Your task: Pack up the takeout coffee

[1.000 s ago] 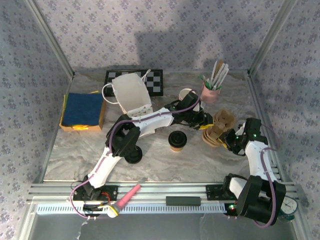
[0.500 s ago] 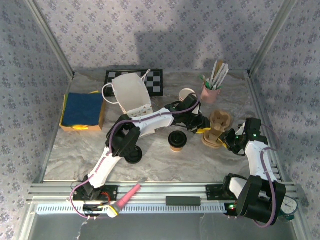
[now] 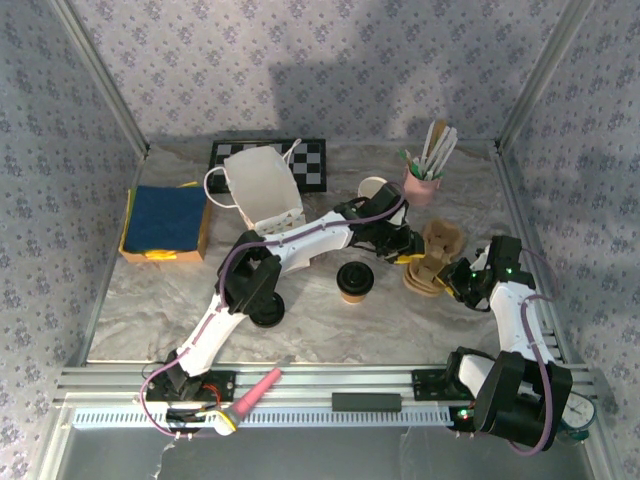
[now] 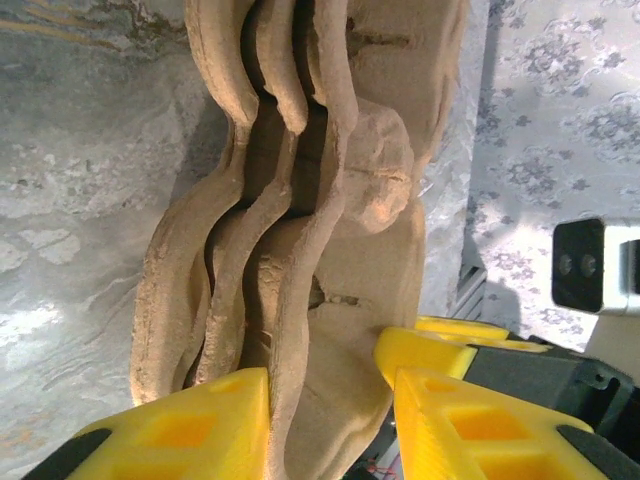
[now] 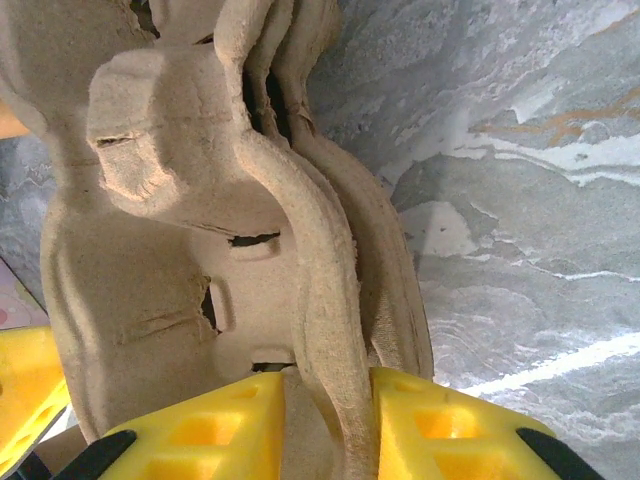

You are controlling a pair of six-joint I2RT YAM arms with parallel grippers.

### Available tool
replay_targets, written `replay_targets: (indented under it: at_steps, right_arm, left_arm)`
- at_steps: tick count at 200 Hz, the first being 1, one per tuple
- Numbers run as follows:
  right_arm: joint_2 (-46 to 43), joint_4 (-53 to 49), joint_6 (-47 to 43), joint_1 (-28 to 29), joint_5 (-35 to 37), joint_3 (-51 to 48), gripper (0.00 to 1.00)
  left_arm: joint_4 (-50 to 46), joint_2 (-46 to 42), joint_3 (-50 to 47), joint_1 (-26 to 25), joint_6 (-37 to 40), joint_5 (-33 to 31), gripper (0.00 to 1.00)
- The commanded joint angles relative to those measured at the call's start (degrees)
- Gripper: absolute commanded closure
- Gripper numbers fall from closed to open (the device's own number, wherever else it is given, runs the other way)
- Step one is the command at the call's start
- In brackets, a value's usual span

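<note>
The takeout coffee, a small tan paper cup with a dark top, stands mid-table with neither gripper on it. To its right a stack of brown pulp cup carriers lies flat, cup wells up. My left gripper reaches it from the left and is part open around the rim of the outermost carrier at that gripper. My right gripper comes from the right. In the wrist view the right gripper is shut on a carrier rim, and further carriers lie behind it.
A white paper bag stands at the back left, next to a blue sponge in a box. Another tan cup and a pink holder of sticks stand at the back. A flat black lid lies front left.
The carrier stack has shifted a little and its top leans less to the right. My right gripper keeps its hold.
</note>
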Motion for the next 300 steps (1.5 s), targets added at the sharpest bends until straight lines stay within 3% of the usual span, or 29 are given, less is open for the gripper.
replay_targets:
  at_steps: [1,95,204,300]
  right_arm:
    - [-0.46,0.17,-0.34,0.60,-1.21,-0.55,0.73]
    - [0.11,-0.55,-0.68,0.60,0.52,-0.88,0.76]
    - [0.81,0.20,-0.51,0.69,0.17,-0.91,0.75]
    - [0.90,-0.02,-0.60,0.78,0.59,-1.00,0.76]
  left_arm:
    - [-4.62,0.14,1.59,-1.09,4.06,-1.94,0.62]
    - [-8.23,-0.89,1.46,-0.26,6.57,-6.35,0.58]
    - [-8.81,2.24,4.41,-1.50,6.77,-3.28,0.61]
    - [-7.48,-1.38,1.05,-0.55,6.08,-8.03,0.60]
